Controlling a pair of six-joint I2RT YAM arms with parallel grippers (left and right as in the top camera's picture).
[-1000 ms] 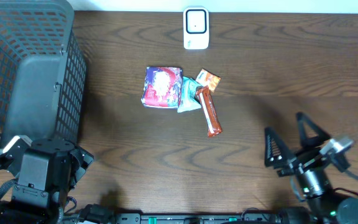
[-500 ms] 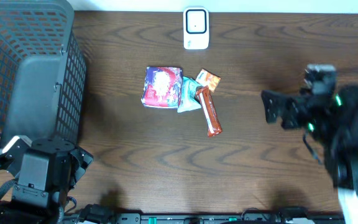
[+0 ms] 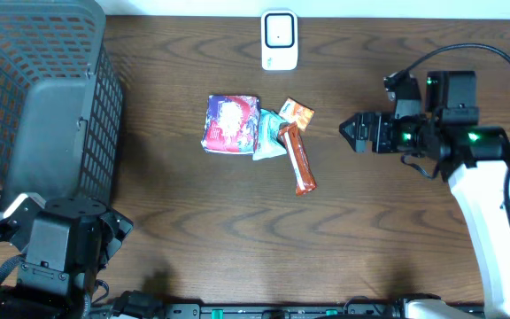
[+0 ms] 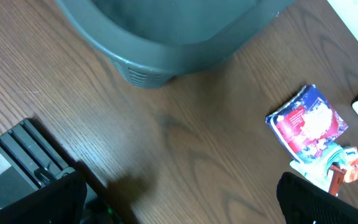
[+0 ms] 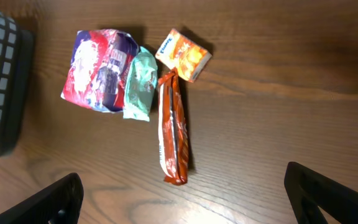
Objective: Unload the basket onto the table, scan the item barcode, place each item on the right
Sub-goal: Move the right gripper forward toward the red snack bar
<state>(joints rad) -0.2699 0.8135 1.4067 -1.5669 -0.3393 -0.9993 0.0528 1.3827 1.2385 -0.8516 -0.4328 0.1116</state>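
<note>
Overhead: right tool (image 3: 352, 133) gapes empty beside the snacks (image 3: 230, 123) on the surface (image 3: 193, 204); left tool (image 4: 179, 205) also gapes, by the basket (image 3: 60, 89). The bar (image 3: 297, 159) touches teal packet (image 3: 268, 135) and orange pack (image 3: 297, 113), so a grab could drag neighbours or hide the barcode.

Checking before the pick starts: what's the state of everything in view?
basket: upright, nothing visible inside.
scanner: on the table, untouched.
red-purple packet: flat, touching the teal packet.
teal packet: flat, between red-purple packet and brown bar.
orange packet: flat, at the bar's top end.
brown bar: flat, not gripped.
left gripper: open, empty.
right gripper: open, empty, right of the brown bar.
</note>
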